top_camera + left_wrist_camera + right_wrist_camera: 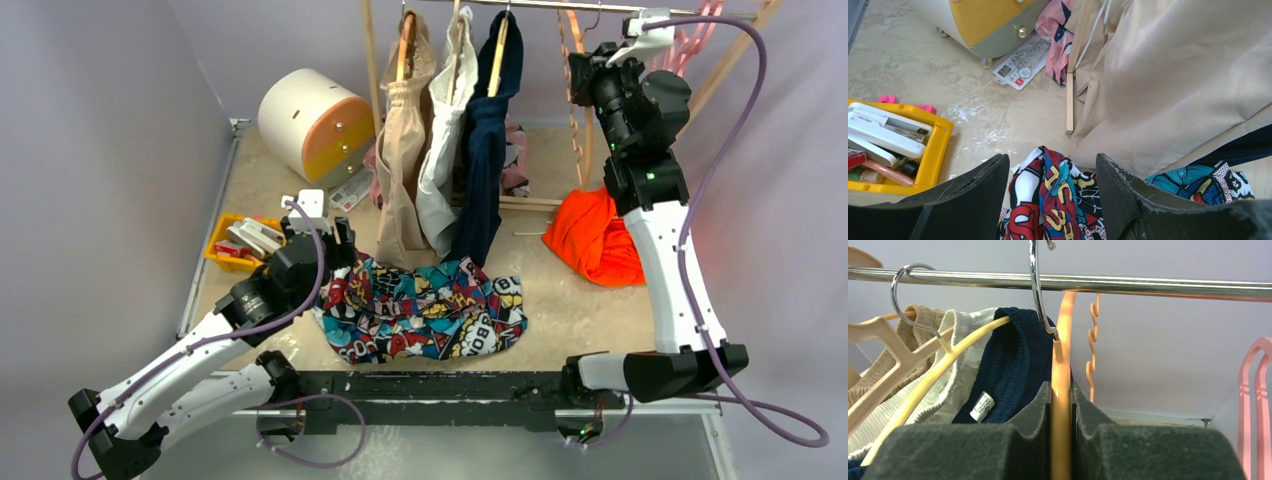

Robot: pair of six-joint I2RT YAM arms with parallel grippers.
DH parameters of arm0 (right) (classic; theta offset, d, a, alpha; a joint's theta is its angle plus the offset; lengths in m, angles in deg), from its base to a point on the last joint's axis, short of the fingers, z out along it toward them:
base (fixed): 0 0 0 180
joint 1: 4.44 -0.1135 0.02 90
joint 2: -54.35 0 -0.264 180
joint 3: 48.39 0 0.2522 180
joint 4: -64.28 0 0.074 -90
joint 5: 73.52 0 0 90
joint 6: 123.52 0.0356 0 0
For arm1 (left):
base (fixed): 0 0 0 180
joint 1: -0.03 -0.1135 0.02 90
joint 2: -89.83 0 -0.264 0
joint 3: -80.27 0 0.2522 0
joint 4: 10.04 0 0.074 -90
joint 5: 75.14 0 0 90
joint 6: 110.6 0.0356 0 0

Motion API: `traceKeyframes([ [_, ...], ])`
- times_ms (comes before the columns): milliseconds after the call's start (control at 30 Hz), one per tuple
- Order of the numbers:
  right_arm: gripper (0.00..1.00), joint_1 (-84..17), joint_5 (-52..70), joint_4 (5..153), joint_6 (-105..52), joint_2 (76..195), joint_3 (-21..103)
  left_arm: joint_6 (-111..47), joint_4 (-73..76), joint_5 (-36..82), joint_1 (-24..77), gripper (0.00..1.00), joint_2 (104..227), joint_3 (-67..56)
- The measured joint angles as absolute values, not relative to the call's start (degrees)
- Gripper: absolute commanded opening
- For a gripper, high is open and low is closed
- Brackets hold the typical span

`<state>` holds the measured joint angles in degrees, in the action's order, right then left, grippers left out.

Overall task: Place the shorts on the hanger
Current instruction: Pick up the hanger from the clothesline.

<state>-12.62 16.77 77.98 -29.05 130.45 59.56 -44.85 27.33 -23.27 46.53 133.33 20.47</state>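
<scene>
Up at 12 o'clock in the top view, the clothes rack's rail carries a beige garment, a white one and a navy garment, all hanging low toward the table.

The shorts lie flat mid-table, a bit toward 6 o'clock and just in front of those hems. The hanger is unhooked from the rail right beside the navy one, with the pink hangers off toward 3 o'clock.

The right gripper is clamped tight on the hanger's neck. The left gripper sits at the shorts' 9 o'clock edge, fingers spread wide with bunched fabric between them, not pinching yet.

Looks to me like the pick-up step on both sides. I'd say the next bit is bringing the hanger away from the rail and opening the left further at that fabric.

Room is tight up top, with the navy waistband just to the left of the right gripper. Lower down, the orange garment at 3 o'clock and the yellow tray at 9 o'clock hem things in, but the front strip looks open.
</scene>
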Motion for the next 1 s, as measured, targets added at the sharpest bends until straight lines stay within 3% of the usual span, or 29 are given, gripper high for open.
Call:
traceKeyframes([
  [600,0.0,-12.62,14.78,84.8,-27.08,118.47,53.05,-44.87,27.42,-26.79,46.55,0.63,132.41,20.47],
  [800,0.0,-12.62,8.42,93.68,-26.65,109.51,52.07,-44.85,27.29,-30.66,46.53,0.62,129.07,20.49],
  [1000,0.0,-13.36,-2.24,98.16,-27.28,96.72,43.28,-45.51,27.14,-34.5,46.55,0.62,123.47,20.99],
])
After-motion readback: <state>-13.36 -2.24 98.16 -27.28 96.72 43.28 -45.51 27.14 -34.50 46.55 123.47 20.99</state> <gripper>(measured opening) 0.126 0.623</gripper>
